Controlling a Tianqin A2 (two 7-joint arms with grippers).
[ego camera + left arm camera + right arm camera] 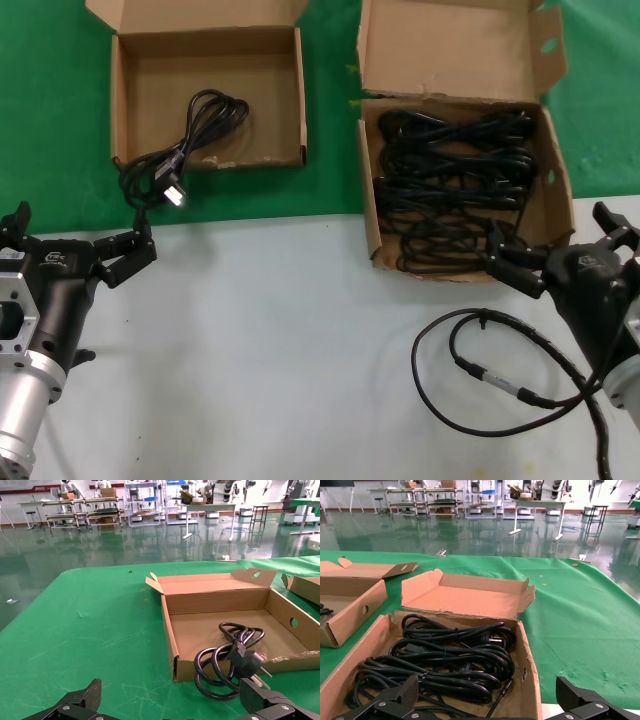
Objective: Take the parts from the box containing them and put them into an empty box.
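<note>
The wider box [368, 190] at the back right holds several coiled black cables [455, 180]. They also show in the right wrist view [450, 660]. The smaller squarish box [125, 100] at the back left holds one cable bundle [200, 125]. Its plug end hangs over the ragged front edge onto the green cloth, as the left wrist view [230, 662] shows. My left gripper [75, 240] is open and empty, just in front of that plug. My right gripper [550, 238] is open and empty at the wide box's front right corner.
A thin looped black robot lead [500, 375] lies on the white table in front of the wide box. Green cloth [50, 150] covers the back of the table under both boxes. The open lid lies flat behind the wide box.
</note>
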